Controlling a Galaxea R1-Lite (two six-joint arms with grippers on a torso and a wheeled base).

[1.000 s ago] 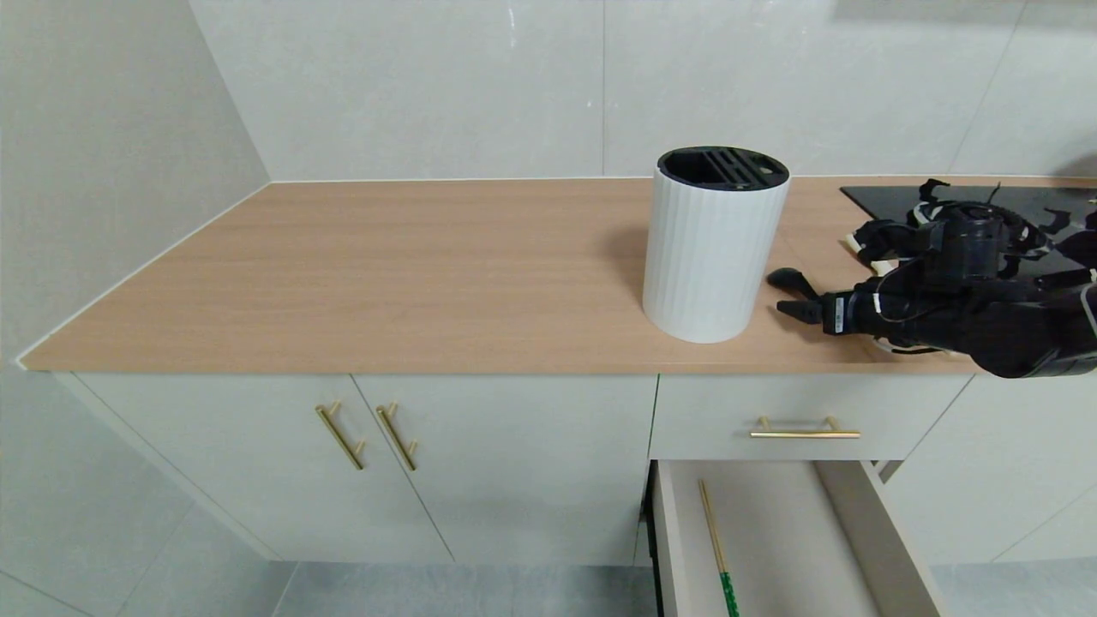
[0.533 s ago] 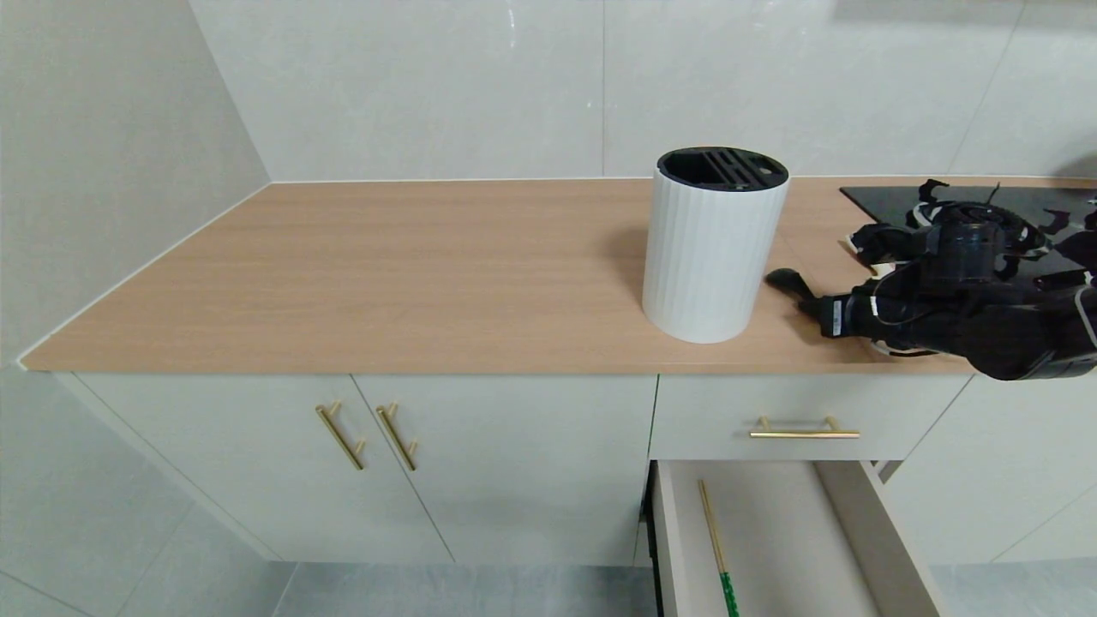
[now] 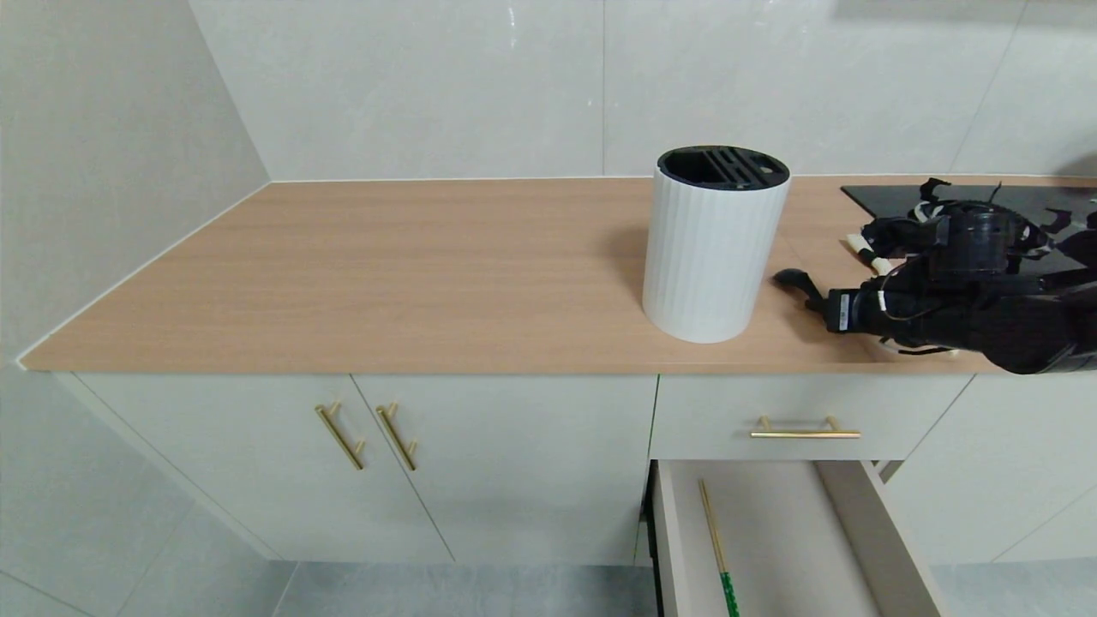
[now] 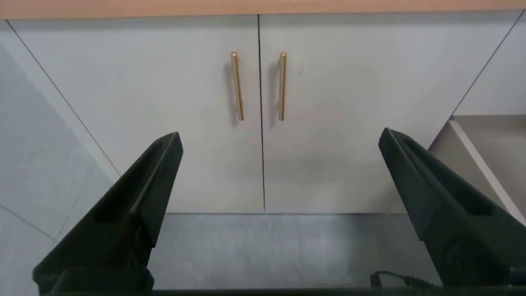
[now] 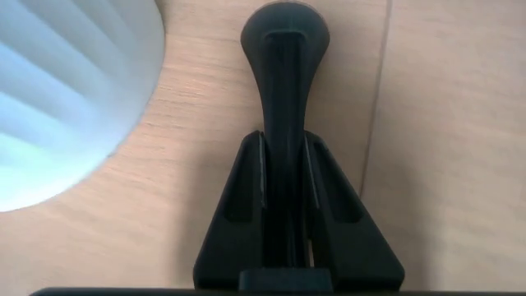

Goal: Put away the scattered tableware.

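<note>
A black utensil handle with a rounded end lies low over the wooden countertop, just right of a white ribbed holder with a black slotted top. My right gripper is shut on this handle. In the right wrist view the handle runs straight out between the fingers of the right gripper, beside the holder's wall. The rest of the utensil is hidden by the gripper. My left gripper hangs open and holds nothing, down in front of the cabinet doors.
Below the counter at the right a drawer stands pulled out, with a gold chopstick with a green end lying in it. A black cooktop sits at the far right of the counter. The counter's left half is bare wood.
The right gripper's fingers have closed in on the black handle, and the arm has shifted slightly to the right. The holder and the drawer stay put.
</note>
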